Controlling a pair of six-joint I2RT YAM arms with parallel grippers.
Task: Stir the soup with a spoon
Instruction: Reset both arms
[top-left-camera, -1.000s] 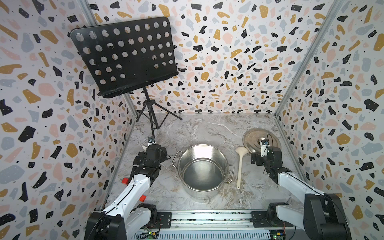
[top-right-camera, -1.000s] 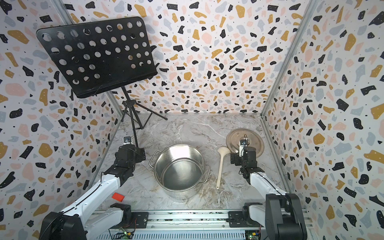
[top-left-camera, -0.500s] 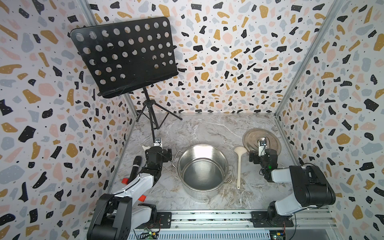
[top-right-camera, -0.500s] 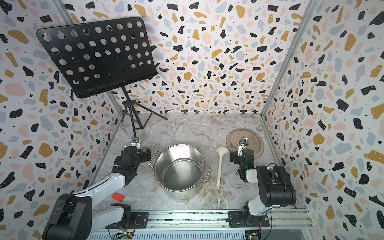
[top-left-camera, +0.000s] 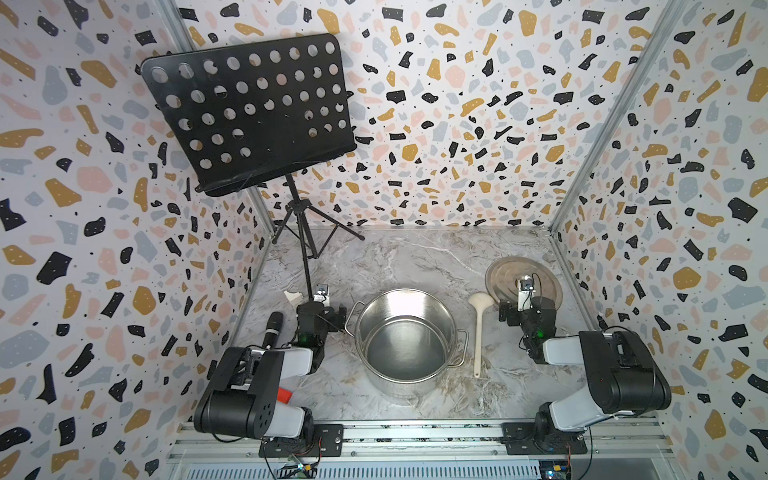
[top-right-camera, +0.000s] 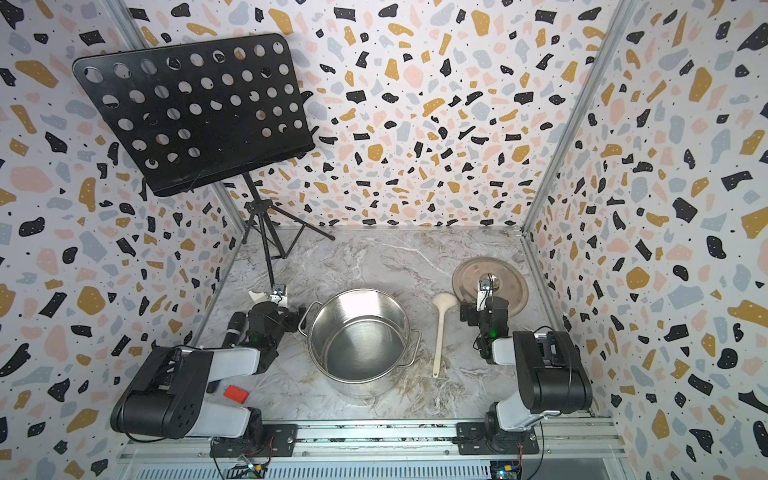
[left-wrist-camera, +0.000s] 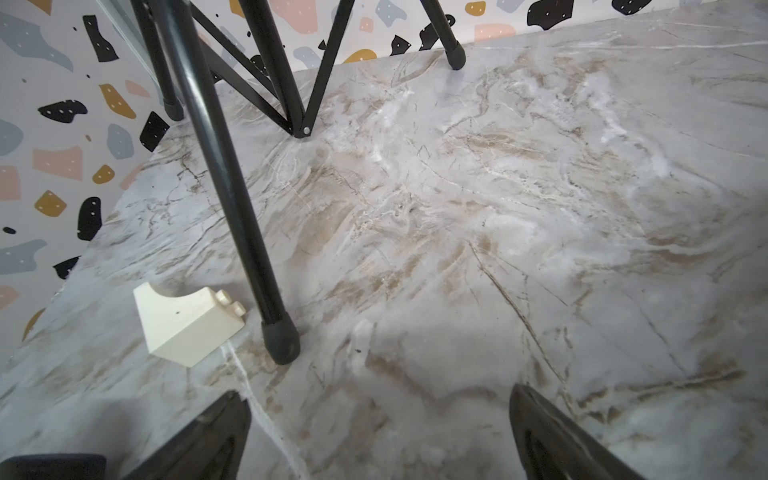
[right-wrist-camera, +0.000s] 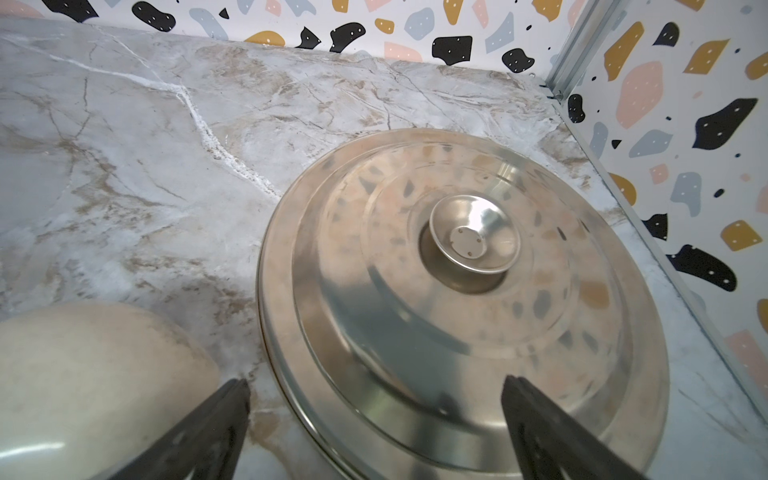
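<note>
The soup's large steel pot stands near the front middle, its shiny inside bare. The cream spoon lies flat just right of the pot, its bowl pointing to the back wall. My right gripper hovers open right of the spoon's bowl, over the near edge of the lid, holding nothing. My left gripper is open and empty over bare marble, beside the pot's left handle.
A flat steel lid lies at the back right near the wall. A black music stand has one leg close to my left gripper, next to a cream brick. A black microphone and a red block lie at the left.
Both arms have folded, their elbows raised toward the front rail. My left gripper has shifted slightly toward the pot. Both stay open. Pot, spoon and lid have not moved.
</note>
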